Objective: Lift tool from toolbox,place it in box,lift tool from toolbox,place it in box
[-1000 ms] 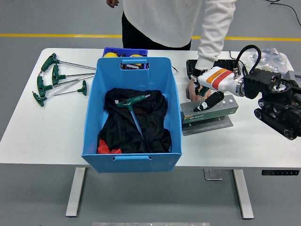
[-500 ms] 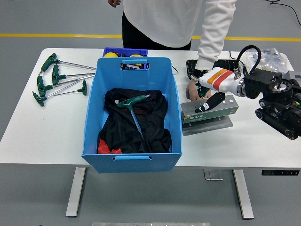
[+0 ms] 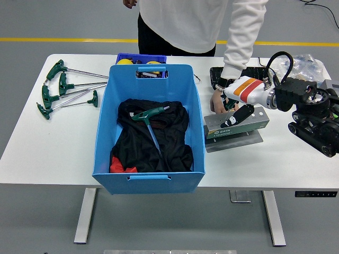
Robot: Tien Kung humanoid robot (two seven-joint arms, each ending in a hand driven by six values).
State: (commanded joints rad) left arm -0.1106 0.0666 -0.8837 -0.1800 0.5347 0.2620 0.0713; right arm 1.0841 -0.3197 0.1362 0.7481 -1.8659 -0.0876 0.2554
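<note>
Bright, even overhead light, no hard glare. White table (image 3: 63,143) near clipped white, surface detail washed out. Soft shadow on grey floor under table. Inside blue box (image 3: 149,124), black cloth (image 3: 153,138) reads as dark mass, folds barely separable. Focus sharp from box to table edges. Right hand (image 3: 235,114) slightly soft at fingers. Clear plastic bag (image 3: 307,66) far right of box shows small specular highlights. Slight wide-angle bowing at table's far edge.

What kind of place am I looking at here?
Probably a robotics lab or workshop: a white table on a grey floor with a yellow line, T-handle wrenches, a blue bin, and a robot's right hand at a toolbox.
</note>
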